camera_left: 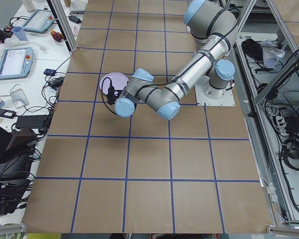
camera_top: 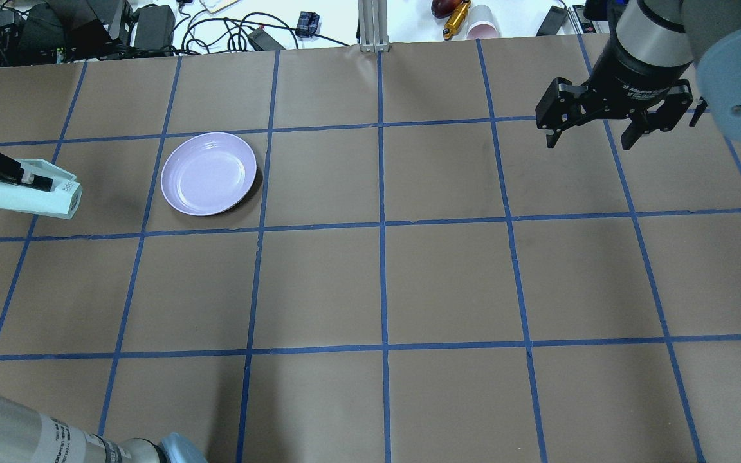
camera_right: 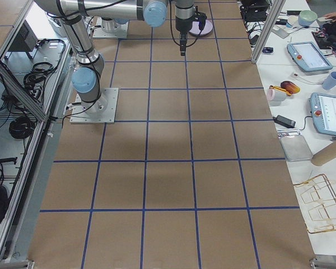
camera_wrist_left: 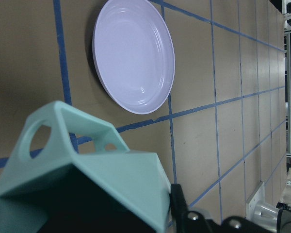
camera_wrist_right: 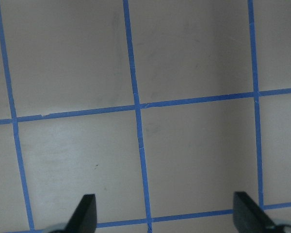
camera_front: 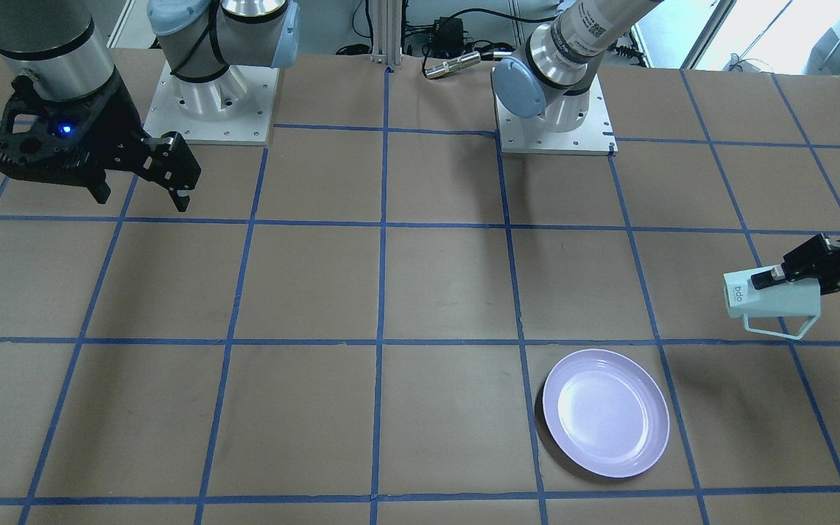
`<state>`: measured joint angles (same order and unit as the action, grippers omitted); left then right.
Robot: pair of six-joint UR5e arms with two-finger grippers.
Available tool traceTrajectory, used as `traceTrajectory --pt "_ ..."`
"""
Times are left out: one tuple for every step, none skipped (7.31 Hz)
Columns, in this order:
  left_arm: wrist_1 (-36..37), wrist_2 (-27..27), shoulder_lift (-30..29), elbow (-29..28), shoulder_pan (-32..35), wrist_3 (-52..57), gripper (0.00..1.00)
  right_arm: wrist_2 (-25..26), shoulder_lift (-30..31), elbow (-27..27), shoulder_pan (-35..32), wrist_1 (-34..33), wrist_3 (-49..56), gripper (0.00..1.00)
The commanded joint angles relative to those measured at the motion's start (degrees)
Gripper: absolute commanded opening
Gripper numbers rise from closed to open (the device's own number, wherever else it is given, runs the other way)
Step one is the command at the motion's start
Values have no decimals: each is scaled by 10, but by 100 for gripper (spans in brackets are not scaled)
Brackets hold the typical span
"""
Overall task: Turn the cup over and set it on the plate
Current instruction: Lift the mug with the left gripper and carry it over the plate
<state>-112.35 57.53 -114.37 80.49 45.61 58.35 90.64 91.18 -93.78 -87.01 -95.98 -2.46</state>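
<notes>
Left gripper (camera_wrist_left: pixel 184 213) is clamped on the cup (camera_wrist_left: pixel 87 179). In the wrist view I see one dark finger (camera_wrist_left: pixel 176 198) lying against the outside of the mint wall at the bottom of the frame. The other finger I judge to be inside the dark mouth, though I cannot see it. The cup fills the lower left of that view, lying on its side, with its angular handle at the upper left.

Beyond it, at the top centre of the same frame, sits the plate (camera_wrist_left: pixel 133 53), bare, with a strip of brown table between the two.

In the front-facing view the cup (camera_front: pixel 774 299) hangs at the right edge, clear of the table, with its lettered base pointing toward the frame's middle. The plate (camera_front: pixel 604 412) lies below and to the left of it, near but not under it.

I read this as the middle of the flip: the cup is lifted and half turned. Next I need to finish rolling the wrist until the mouth faces up, carry the cup across over the plate's centre, lower it and release it.

Farthest off, the right gripper (camera_front: pixel 143 198) hangs in the upper left, its fingers spread and holding nothing.
</notes>
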Motion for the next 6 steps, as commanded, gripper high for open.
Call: traceTrajectory --pt "24 18 24 -1 37 -70 0 0 1 0 0 0 0 100" --pt "41 28 35 0 60 -97 0 0 0 0 0 0 0 100" --pt "58 28 45 0 82 -134 0 1 1 0 0 0 0 100" --pt "93 65 56 0 111 -173 0 0 0 0 0 0 0 100" --pt "123 99 62 0 147 -209 0 1 1 0 0 0 0 100" --pt "138 101 65 1 174 -247 0 0 1 0 0 0 0 100"
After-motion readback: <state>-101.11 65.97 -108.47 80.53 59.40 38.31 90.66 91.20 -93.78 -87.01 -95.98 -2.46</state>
